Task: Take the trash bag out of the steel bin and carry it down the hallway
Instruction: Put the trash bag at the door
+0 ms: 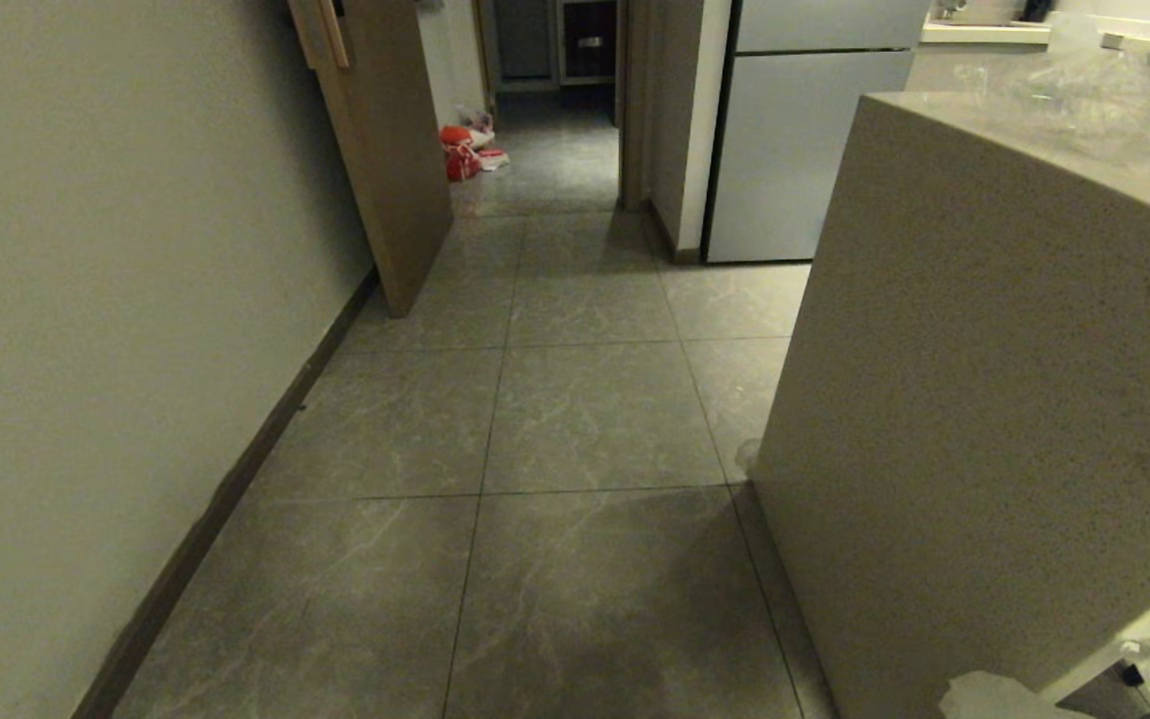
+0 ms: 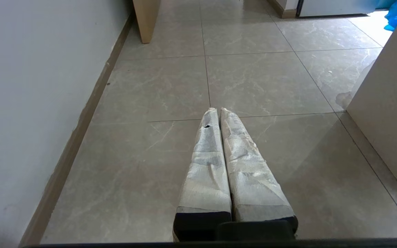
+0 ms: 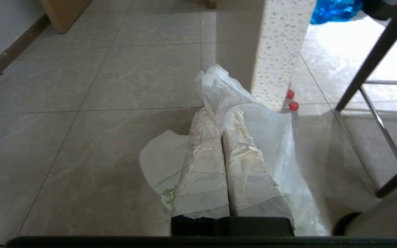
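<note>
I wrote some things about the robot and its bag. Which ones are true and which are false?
1. The right gripper is shut on the trash bag. True.
2. The left gripper holds a bag too. False: it is shut with nothing in it.
3. The steel bin stands in the middle of the hallway. False: it stands beside the stool.
4. An orange-red bag lies far down the hallway. True.
5. The trash bag has green print. True.
</note>
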Tool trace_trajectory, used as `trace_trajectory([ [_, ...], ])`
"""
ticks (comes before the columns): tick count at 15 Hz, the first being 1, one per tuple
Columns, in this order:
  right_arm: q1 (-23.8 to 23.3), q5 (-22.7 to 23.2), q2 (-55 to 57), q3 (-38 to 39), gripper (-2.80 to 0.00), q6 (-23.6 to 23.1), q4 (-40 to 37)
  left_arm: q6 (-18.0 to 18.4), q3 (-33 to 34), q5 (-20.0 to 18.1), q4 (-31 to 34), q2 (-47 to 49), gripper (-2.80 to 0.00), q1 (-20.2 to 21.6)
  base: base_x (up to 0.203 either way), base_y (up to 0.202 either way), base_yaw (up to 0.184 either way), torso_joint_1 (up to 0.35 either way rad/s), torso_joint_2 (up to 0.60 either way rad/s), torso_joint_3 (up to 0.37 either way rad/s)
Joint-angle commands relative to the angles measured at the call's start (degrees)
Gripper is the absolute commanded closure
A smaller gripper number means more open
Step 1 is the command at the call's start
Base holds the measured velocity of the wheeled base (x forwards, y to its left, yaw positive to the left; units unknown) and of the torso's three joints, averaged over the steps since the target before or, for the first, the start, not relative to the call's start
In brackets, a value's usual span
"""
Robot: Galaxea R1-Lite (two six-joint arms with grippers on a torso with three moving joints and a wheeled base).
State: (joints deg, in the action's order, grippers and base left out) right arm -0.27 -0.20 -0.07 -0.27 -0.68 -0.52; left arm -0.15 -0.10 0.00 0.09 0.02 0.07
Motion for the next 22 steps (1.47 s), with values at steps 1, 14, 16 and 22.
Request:
trace_trajectory([
  [1, 0.0, 0.0, 0.1, 0.0, 0.0, 0.0, 0.0, 0.1, 0.0, 0.0, 0.0, 0.1, 0.0, 0.0, 0.0, 0.0, 0.0, 0.0, 0.0, 0.0],
  [14, 0.0, 0.0, 0.1, 0.0, 0.0, 0.0, 0.0, -0.1, 0.0, 0.0, 0.0, 0.1, 0.0, 0.0, 0.062, 0.055, 0.0, 0.001, 0.0, 0.0],
  [16, 0.0, 0.0, 0.2, 0.0, 0.0, 0.0, 0.0, 0.1, 0.0, 0.0, 0.0, 0.1, 0.0, 0.0, 0.0, 0.0, 0.0, 0.0, 0.0, 0.0],
  [22, 0.0, 0.0, 0.1, 0.0, 0.0, 0.0, 0.1, -0.1, 0.0, 0.0, 0.0, 0.1, 0.0, 0.0, 0.176, 0.0, 0.0, 0.003, 0.0, 0.004],
])
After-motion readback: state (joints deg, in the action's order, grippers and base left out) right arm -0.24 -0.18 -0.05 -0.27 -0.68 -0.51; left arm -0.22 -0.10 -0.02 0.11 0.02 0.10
